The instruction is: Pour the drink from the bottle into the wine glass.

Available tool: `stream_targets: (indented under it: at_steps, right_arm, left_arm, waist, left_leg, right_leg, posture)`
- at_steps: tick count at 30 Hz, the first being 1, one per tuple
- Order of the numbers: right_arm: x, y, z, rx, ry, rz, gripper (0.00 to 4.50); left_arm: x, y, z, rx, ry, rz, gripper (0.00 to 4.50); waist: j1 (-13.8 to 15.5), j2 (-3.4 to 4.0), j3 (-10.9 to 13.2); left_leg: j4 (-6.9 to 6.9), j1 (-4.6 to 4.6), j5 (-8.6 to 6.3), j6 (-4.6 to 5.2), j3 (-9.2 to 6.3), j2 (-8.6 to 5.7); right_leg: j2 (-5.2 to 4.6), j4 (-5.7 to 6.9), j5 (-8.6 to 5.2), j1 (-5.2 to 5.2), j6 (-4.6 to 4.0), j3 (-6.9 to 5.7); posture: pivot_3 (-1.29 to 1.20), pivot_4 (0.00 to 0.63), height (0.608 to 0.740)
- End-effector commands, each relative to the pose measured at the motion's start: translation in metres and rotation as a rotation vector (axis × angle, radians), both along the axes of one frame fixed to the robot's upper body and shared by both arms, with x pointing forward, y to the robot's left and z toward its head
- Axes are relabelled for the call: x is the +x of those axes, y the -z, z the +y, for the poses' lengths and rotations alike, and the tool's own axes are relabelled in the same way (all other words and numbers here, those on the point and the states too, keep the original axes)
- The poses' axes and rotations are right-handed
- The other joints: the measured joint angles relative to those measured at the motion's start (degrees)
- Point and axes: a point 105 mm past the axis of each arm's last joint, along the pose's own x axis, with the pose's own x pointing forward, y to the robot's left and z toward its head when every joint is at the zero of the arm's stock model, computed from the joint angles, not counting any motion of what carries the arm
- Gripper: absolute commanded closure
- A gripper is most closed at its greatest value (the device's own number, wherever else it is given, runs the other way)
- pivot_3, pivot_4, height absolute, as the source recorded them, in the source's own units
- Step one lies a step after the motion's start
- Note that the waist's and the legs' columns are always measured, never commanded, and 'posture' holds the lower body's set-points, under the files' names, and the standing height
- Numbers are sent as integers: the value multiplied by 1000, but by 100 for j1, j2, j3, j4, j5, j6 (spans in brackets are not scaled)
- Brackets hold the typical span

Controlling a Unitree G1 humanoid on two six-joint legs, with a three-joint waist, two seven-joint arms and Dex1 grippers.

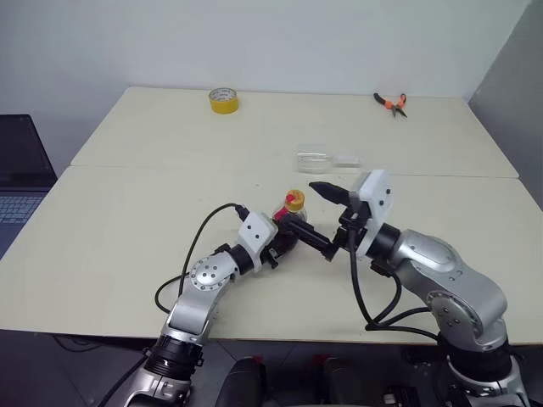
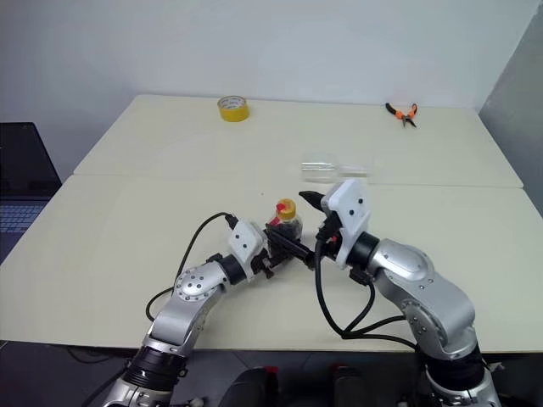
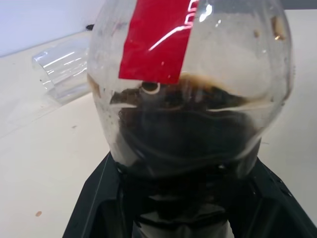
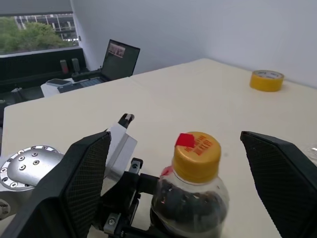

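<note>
Left claw (image 1: 286, 236) pinches the round-bellied clear plastic bottle (image 1: 289, 222), upright near the desk's (image 1: 127, 229) middle, dark drink (image 3: 183, 134) low inside, ribbed yellow cap (image 4: 196, 154) on. Right claw (image 4: 183, 178), black textured fingers spread wide, flanks that cap. Clear wine glass (image 1: 327, 159) lies beyond.

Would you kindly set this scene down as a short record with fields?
bottle: upright, yellow cap on, held by left gripper
drink: dark, fills lower belly
right gripper: open, fingers either side of the cap, not touching
wine glass: lying on its side beyond the bottle
table: also tape roll, pliers
</note>
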Motion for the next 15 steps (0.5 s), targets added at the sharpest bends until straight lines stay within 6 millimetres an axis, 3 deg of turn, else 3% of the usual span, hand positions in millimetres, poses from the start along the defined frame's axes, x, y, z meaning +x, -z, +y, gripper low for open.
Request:
stream_targets:
  at_steps: [1, 15]
  right_arm:
    - [3, -7, 3, 2, 15, -30, 0]
    - [17, -6, 2, -20, 87, -47, 0]
  left_arm:
    - [-4, -20, -8, -16, 41, -83, 2560]
    - [-5, -18, -12, -16, 58, -78, 2605]
  waist:
    - [0, 0, 0]
    - [-2, 1, 0]
  left_leg:
    - [0, 0, 0, 0, 0, 0]
    - [-1, 0, 0, 0, 0, 0]
  right_leg:
    - [0, 0, 0, 0, 0, 0]
    - [0, 0, 0, -2, 0, 0]
  posture:
    - [0, 150, 740]
    - [0, 150, 740]
